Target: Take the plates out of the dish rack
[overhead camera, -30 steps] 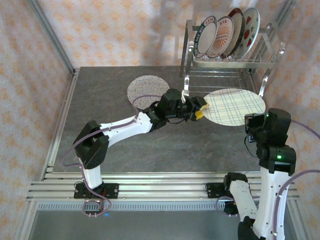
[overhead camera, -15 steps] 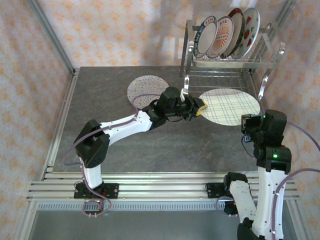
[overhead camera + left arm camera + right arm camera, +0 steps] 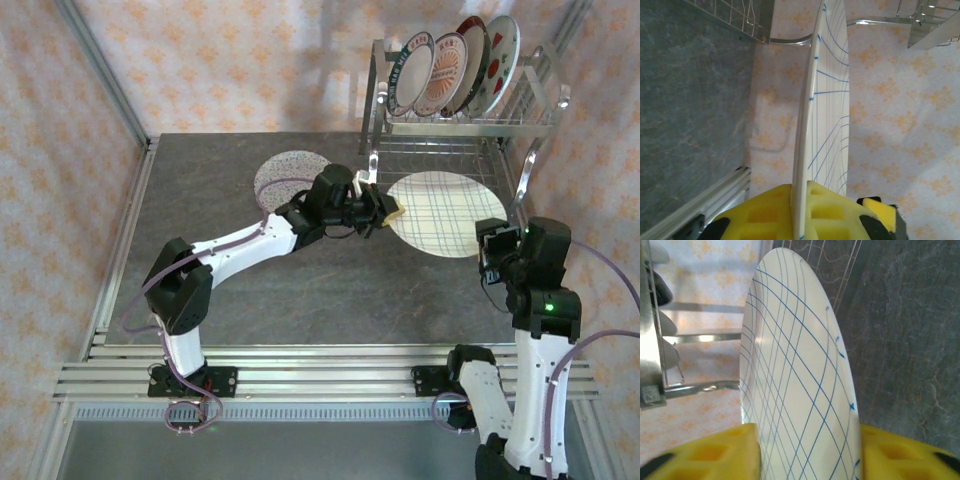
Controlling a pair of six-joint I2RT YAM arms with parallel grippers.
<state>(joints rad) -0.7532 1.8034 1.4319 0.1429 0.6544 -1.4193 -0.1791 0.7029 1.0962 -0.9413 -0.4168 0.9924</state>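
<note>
— Plates in the dish rack: how many do you count?
— Four, standing on edge side by side in the slotted upper shelf, at the far right corner of the table.
— And the others?
— A speckled plate lies flat on the table, left of the rack. The plaid plate hangs in the air just in front of the rack's lower shelf, between the two arms.
— Who holds it?
— The left gripper. In its wrist view the yellow pads are pressed together on the plate's near rim, and the plate runs away from the camera edge-on.
— And the right gripper?
— It sits at the plate's opposite rim. In its wrist view the two yellow pads stand well apart, with the plate's blue-lined face slanting through the gap, so the jaws are parted.
— Does either of its pads touch the plate?
— Hard to tell from here; the right pad looks to be right against the rim, though I cannot say it makes contact
</note>
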